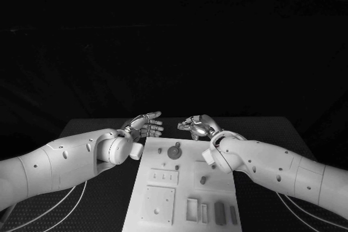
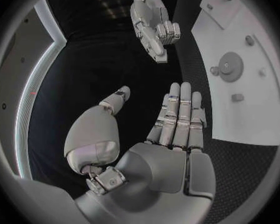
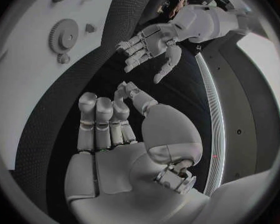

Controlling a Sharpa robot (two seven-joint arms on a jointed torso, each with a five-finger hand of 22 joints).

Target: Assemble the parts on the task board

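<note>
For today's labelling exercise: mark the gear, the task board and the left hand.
gear [image 1: 174, 152]: head view, its round face.
task board [image 1: 163, 212]: head view, bare white surface near the front.
left hand [image 2: 171, 149]: left wrist view, palm below the fingers.

Two white arms with smooth rounded shells are seen, dotted with small dark screw holes. Each ends in a silver, segmented, many-fingered hand, the left hand [image 1: 145, 124] and the right hand [image 1: 197, 126]. Thin pale cables [image 1: 62, 204] are trailed beneath the arms.
</note>
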